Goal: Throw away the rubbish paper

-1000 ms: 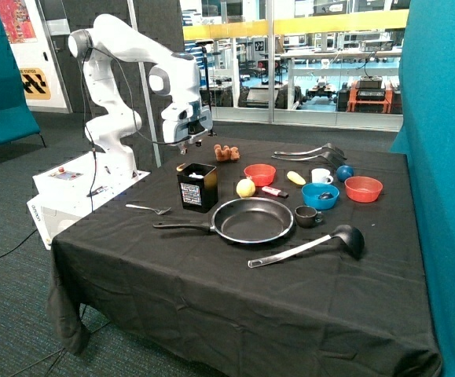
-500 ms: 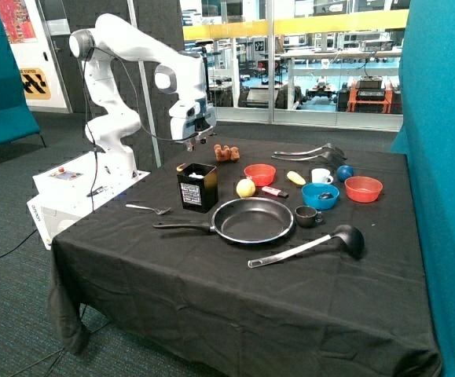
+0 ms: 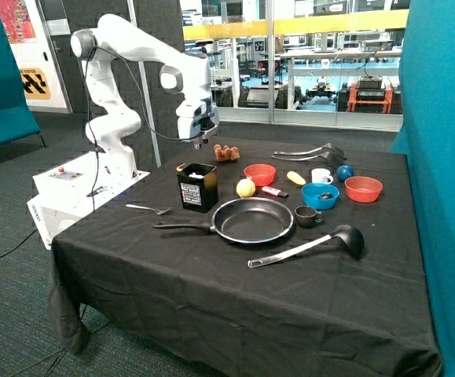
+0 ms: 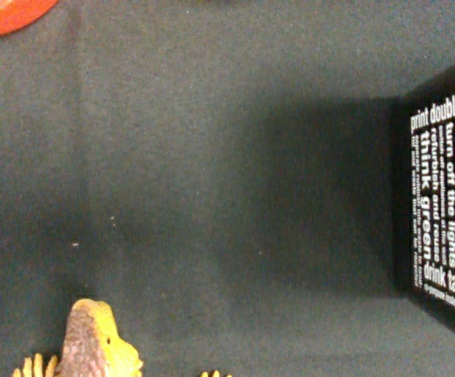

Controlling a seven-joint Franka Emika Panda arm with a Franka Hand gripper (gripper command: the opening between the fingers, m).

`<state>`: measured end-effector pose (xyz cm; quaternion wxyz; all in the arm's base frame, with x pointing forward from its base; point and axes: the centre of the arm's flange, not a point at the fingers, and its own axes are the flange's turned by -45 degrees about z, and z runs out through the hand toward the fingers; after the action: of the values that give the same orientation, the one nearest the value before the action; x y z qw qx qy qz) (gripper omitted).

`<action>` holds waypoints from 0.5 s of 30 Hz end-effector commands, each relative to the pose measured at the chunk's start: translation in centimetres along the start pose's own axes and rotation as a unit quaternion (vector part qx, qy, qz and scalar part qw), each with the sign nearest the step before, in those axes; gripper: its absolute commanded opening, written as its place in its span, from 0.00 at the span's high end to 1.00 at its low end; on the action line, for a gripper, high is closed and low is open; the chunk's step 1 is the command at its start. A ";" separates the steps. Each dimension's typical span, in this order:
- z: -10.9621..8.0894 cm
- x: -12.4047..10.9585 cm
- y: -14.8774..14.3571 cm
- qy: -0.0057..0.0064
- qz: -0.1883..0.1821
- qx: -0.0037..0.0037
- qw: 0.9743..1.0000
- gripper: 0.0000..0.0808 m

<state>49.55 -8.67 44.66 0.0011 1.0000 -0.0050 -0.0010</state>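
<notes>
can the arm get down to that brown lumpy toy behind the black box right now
Probably yes. The end effector hangs in open air above the cloth between the black box and the brown toy, and nothing stands over the toy; the red bowl sits off to one side.

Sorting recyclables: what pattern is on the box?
Black box with white printed text, clearest in the wrist view.

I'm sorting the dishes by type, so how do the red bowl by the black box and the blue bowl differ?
The red bowl sits near the black box and the lemon; the blue bowl sits farther along, beside the white mug. The red bowl looks empty, while the blue bowl holds something small and dark. They differ in colour. Both are small, round, upright and rest on the black cloth.
</notes>
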 end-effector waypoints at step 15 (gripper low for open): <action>0.2 0.3 -0.6 0.001 -0.015 0.001 1.000 0.26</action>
<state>49.62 -8.47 44.54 -0.0001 1.0000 -0.0007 -0.0021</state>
